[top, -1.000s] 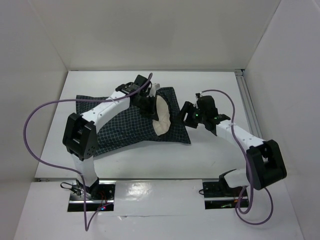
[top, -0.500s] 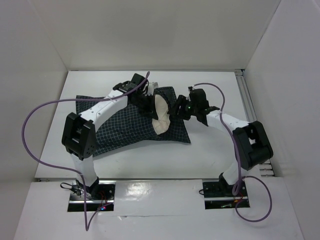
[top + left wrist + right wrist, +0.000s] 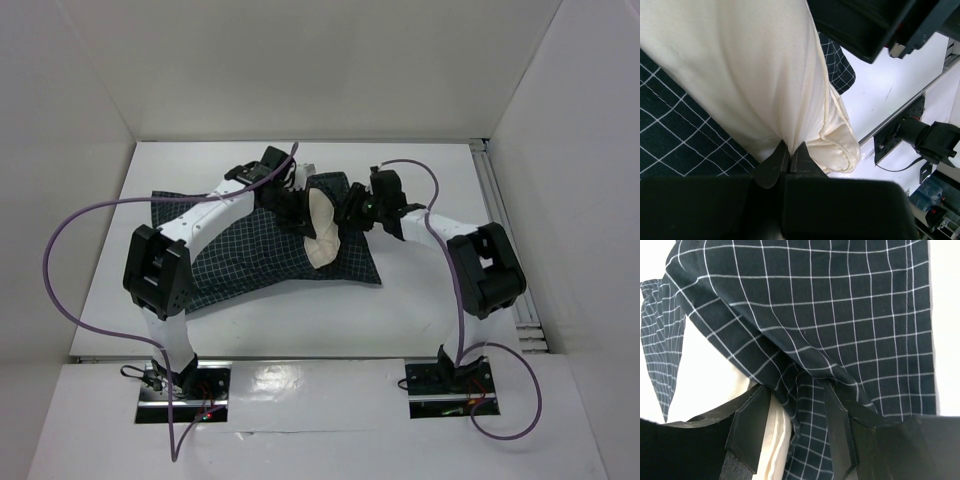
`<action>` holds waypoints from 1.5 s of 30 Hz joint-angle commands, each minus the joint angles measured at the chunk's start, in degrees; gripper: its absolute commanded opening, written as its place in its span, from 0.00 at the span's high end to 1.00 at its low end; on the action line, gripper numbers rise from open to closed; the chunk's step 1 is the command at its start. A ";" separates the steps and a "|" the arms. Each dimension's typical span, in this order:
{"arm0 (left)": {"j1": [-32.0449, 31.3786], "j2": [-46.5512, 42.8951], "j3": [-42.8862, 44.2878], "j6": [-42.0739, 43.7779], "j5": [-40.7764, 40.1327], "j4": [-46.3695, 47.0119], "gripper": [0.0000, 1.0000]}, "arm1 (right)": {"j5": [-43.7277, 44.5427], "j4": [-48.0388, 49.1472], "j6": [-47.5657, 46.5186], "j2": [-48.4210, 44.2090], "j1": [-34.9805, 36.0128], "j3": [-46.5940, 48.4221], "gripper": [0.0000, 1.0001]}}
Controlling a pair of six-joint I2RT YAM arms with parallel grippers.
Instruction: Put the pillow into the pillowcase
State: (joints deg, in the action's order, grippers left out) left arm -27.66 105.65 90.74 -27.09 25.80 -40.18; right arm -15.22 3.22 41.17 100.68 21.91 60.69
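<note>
The dark navy checked pillowcase (image 3: 250, 250) lies across the middle of the table. The cream pillow (image 3: 322, 232) sticks out of its right end. My left gripper (image 3: 297, 212) is shut on a pinch of pillow fabric; the left wrist view shows the fingertips (image 3: 776, 159) closed on the gathered cream cloth (image 3: 755, 75), with pillowcase (image 3: 670, 135) beside it. My right gripper (image 3: 350, 212) is at the pillowcase's right end. In the right wrist view its jaws (image 3: 795, 415) stand open around a fold of pillowcase (image 3: 840, 305), with the pillow's edge (image 3: 772, 440) between them.
White walls enclose the table on three sides. An aluminium rail (image 3: 500, 230) runs along the right edge. Purple cables (image 3: 70, 230) loop from both arms. The arm bases (image 3: 180, 385) sit at the near edge.
My right arm has swung left and forward, bringing its gripper from beside the pillowcase onto its right end next to the pillow. The left gripper has held its grip almost in place.
</note>
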 commanded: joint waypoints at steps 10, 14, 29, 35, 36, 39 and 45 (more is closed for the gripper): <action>1.64 -4.13 2.08 -1.74 5.49 3.53 1.00 | 6.87 -0.32 1.37 4.18 6.03 5.33 0.62; 3.48 -5.19 1.37 -3.58 7.67 6.08 1.00 | 7.93 -1.03 1.37 3.55 6.65 3.92 0.94; 11.49 -8.00 -5.40 -9.73 12.17 13.82 1.00 | 5.74 -9.38 -9.96 -9.36 5.07 -2.23 1.00; 11.49 -7.30 -5.40 -11.14 6.64 14.34 1.00 | -4.18 -9.11 -12.77 -15.07 5.07 -3.29 1.00; 11.49 -6.60 -6.09 -11.14 5.50 14.34 1.00 | -5.16 -8.59 -12.78 -15.86 5.07 -3.29 1.00; 10.78 -5.28 -6.63 -12.20 2.85 14.87 1.00 | -10.07 -7.97 -14.00 -19.11 5.07 -1.99 1.00; 7.54 -3.35 -7.77 -15.18 -8.65 16.54 1.00 | -18.95 -11.04 -16.73 -21.06 7.52 3.20 1.00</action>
State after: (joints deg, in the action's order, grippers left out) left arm -20.25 101.03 82.74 -39.75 30.22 -31.59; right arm -23.94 -3.55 27.03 83.37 27.44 59.53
